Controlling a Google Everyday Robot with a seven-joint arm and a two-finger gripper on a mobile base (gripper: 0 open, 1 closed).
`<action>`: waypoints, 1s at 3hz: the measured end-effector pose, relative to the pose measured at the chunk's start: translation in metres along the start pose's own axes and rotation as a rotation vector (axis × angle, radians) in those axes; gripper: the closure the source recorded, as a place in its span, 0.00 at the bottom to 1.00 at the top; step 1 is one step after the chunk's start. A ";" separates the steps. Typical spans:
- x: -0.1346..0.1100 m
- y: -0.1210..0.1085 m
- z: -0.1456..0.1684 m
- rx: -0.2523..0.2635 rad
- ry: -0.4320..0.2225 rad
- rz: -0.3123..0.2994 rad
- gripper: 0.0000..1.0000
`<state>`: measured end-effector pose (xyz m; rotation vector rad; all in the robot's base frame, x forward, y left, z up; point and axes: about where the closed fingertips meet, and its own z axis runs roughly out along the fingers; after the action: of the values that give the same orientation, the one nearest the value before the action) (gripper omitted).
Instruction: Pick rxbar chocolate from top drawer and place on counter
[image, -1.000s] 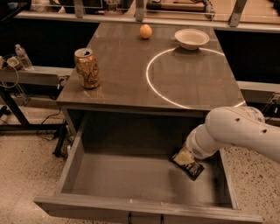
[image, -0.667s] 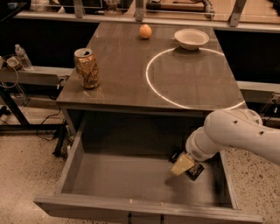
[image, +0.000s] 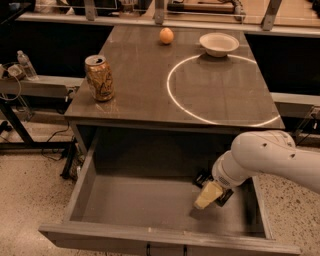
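The top drawer (image: 85, 180) stands pulled out below the counter (image: 135, 90), which bears a thin white circle (image: 169, 92). The rxbar chocolate (image: 202, 178) lies on the drawer floor at the right. It shows only as dark corners sticking out from under the gripper. My gripper (image: 207, 195), with a pale yellowish tip, reaches down into the drawer from the white arm (image: 265, 157) at the right and sits right over the bar. Whether it touches or holds the bar cannot be told.
On the counter stand a gold soda can (image: 100, 77) at the left edge, an orange (image: 166, 35) at the back and a white bowl (image: 218, 44) at the back right. A dark frame with a water bottle (image: 26, 65) stands to the left.
The gripper has shifted slightly down and toward the drawer's front, staying over the bar. Nothing on the counter has moved.
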<state>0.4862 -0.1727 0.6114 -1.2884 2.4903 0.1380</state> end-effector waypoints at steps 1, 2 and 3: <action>0.005 0.003 0.012 -0.013 0.007 0.006 0.26; 0.007 0.005 0.019 -0.021 0.011 0.010 0.48; 0.005 0.004 0.012 -0.021 0.011 0.011 0.80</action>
<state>0.4829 -0.1710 0.5982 -1.2879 2.5114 0.1613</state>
